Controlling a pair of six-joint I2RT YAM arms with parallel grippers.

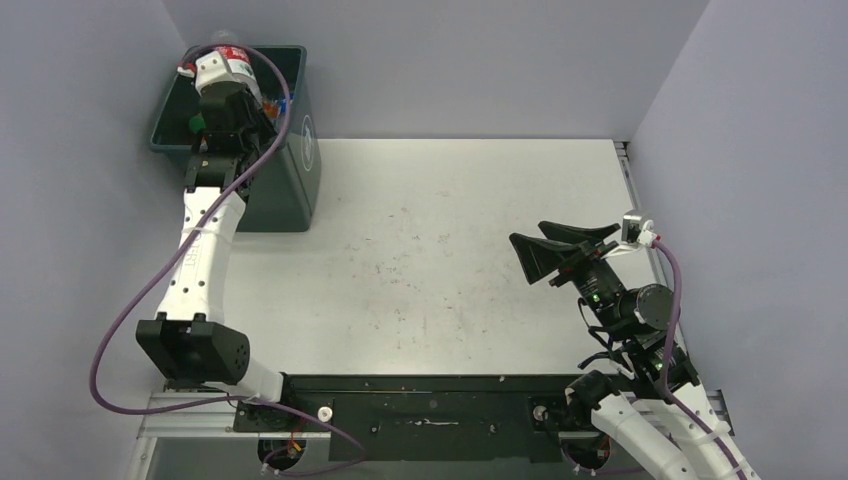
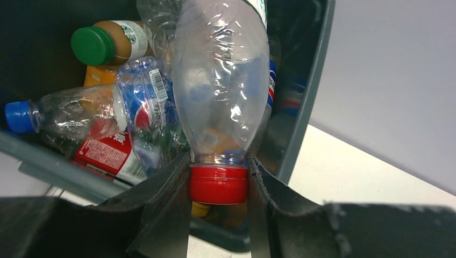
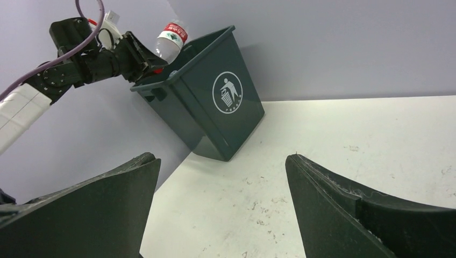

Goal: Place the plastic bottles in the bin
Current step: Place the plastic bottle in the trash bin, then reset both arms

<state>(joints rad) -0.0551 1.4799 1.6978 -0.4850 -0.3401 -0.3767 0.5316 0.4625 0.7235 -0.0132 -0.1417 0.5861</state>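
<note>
**Top external view.** I read the left arm (image 1: pixel 205 240) as stretched forward to the far left corner, with its wrist above the bin (image 1: pixel 290 190). The bin stands on the table (image 1: pixel 430 230) close to the left wall. The left jaws hold a clear bottle (image 1: pixel 235 62) over the bin's opening. The right arm (image 1: pixel 640 310) is folded near its base. The right jaws are spread wide over bare table and grip nothing.

**Left wrist view.** The left jaws are clamped on the red cap (image 2: pixel 218 184) of the clear bottle, whose crumpled body points away from the camera. Inside the bin lie further bottles. One has a green cap (image 2: pixel 92 45). One is clear with a blue cap (image 2: pixel 19 116), and another item has a red label with white characters that I cannot read. One has a blue label with a barcode (image 2: pixel 157 85).

**Right wrist view.** The right jaws stand apart, with table between them. The bin is dark green-grey and carries a round white sticker (image 3: pixel 227 92) showing a figure dropping litter. The held bottle hangs above the rim. Its label is red and white, and the writing is too small to read.
</note>
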